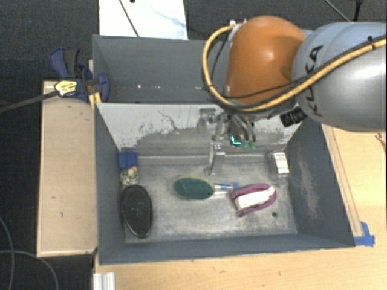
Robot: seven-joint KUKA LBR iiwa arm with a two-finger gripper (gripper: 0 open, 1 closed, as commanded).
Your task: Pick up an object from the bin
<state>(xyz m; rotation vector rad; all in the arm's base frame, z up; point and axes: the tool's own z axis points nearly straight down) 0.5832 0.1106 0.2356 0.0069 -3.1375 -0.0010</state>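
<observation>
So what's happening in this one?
The robot arm reaches in from the right. Its claw hangs low in the bin near the back wall, just behind a green oval brush. A purple-and-white thing and a black oval pad lie on the floor. Nothing looks lifted yet.

The silver arm [347, 71] comes in from the right at the far side of the scene, its thick last link lying nearly level and bearing black lettering. At its wrist sits a rounded orange cover [263, 53]. A yellow cable [209, 65] loops round the cover's left side and runs back along the link to the right. Below the cover the gripper [216, 159] hangs pointing downward, slim and metallic, with a small green light [236, 141] glowing on its body.
</observation>
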